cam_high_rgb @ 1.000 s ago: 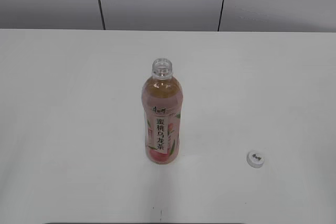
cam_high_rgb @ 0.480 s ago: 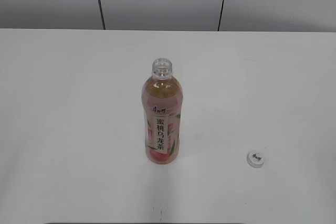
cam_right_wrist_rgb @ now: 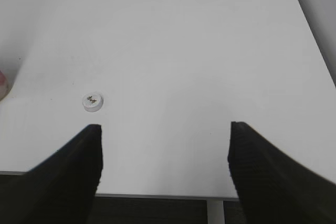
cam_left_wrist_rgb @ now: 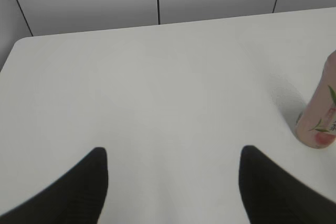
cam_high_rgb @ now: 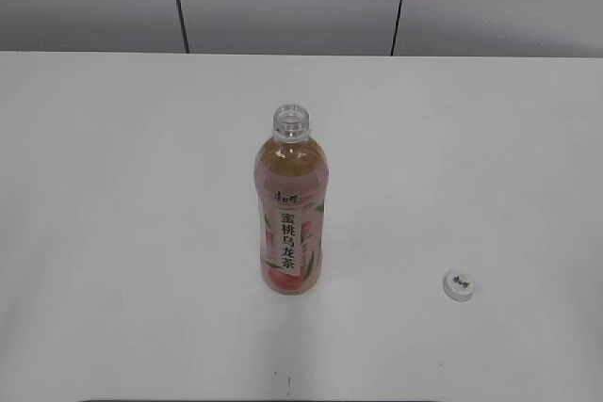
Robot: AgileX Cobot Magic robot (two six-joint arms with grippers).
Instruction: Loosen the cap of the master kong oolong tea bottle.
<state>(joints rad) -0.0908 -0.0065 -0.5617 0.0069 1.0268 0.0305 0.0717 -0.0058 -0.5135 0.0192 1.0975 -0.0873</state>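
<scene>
Nothing has moved: the uncapped master kong oolong tea bottle (cam_high_rgb: 291, 216), labelled 蜜桃乌龙茶, stands upright on the white surface (cam_high_rgb: 122, 185), the cap (cam_high_rgb: 459, 285) lying well apart; left tool (cam_left_wrist_rgb: 173, 174) and right tool (cam_right_wrist_rgb: 164, 148) hang released, holding nothing.

I am seeing neither arm in the exterior view. Through the left wrist camera, my left black pincer (cam_left_wrist_rgb: 173, 182) is hanging with its two dark fingers (cam_left_wrist_rgb: 79, 192) spread wide apart, gripping nothing. Through the right wrist camera, my right black pincer (cam_right_wrist_rgb: 164, 169) is hanging likewise, its dark fingers (cam_right_wrist_rgb: 68, 171) parted even wider and gripping nothing. Both pincers are pointing forward and downward, above the white worktop (cam_left_wrist_rgb: 157, 87).
</scene>
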